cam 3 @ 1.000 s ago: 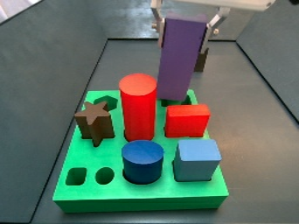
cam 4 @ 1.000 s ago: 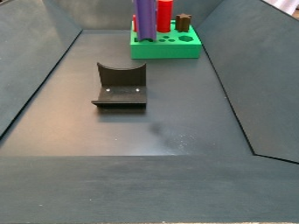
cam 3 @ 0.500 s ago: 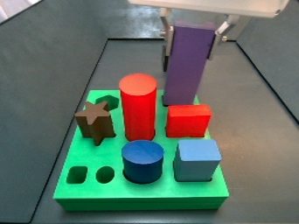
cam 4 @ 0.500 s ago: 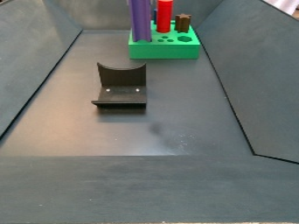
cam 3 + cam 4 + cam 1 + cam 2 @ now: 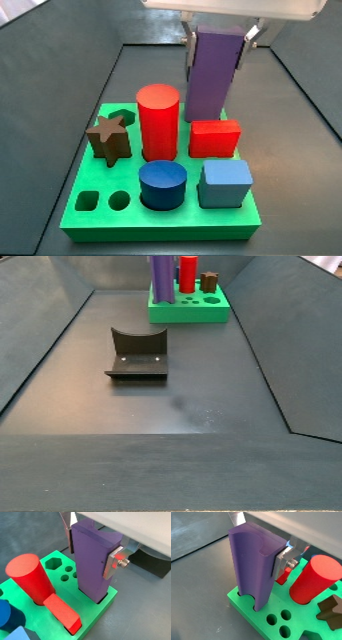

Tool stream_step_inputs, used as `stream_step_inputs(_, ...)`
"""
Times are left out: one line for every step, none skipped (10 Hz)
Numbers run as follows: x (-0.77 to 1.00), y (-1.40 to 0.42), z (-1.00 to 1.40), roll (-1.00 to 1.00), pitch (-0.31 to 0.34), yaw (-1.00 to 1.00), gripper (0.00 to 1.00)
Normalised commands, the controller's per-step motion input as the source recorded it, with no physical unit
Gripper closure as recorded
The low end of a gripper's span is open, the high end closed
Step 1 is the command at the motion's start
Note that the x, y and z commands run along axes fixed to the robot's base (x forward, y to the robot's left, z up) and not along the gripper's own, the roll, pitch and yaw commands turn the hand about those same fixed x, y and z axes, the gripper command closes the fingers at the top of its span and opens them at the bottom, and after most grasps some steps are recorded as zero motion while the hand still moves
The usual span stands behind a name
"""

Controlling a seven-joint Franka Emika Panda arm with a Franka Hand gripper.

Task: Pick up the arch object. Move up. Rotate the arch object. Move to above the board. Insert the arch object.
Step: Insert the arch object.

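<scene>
the board [image 5: 94, 222] sits at the near end of the floor, and the arch object [image 5: 214, 75] stands upright with its bottom end down in a slot at the board's back edge, right behind the red cube [image 5: 214, 137]. the gripper [image 5: 214, 35] is above the board, jaws clamped on the arch object's upper part, with 1 silver finger [image 5: 112, 562] flat against each side.

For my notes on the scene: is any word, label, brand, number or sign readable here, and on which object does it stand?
None can be read: no text shows on the arch object, the board, the other blocks, the fixture or the gripper above the board.
</scene>
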Motion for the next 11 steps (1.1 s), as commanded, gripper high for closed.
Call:
stream_step_inputs(0.02, -0.04, -0.5, 0.0, -0.057, 0.22, 1.0)
stream_step_inputs(0.12, -0.03, -0.54, 0.0, -0.049, 0.11, 1.0)
stream_step_inputs(0.21, 0.0, -0.55, 0.0, -0.023, 0.0, 1.0)
stream_step_inputs(0.24, 0.0, -0.53, 0.01, 0.0, -0.13, 1.0)
stream_step_inputs(0.17, 0.0, -0.55, 0.01, 0.0, -0.12, 1.0)
stream_step_inputs(0.03, 0.0, -0.53, 0.03, -0.011, -0.02, 1.0)
stream_step_inputs(0.0, 0.0, -0.5, 0.05, -0.013, 0.0, 1.0)
stream_step_inputs(0.0, 0.0, -0.52, 0.06, -0.02, 0.0, 1.0)
stream_step_inputs(0.0, 0.0, -0.36, 0.0, -0.036, 0.0, 1.0)
stream_step_inputs(-0.05, 0.0, -0.1, -0.05, -0.139, 0.0, 1.0)
stream_step_inputs(0.0, 0.0, 0.0, -0.04, -0.02, 0.0, 1.0)
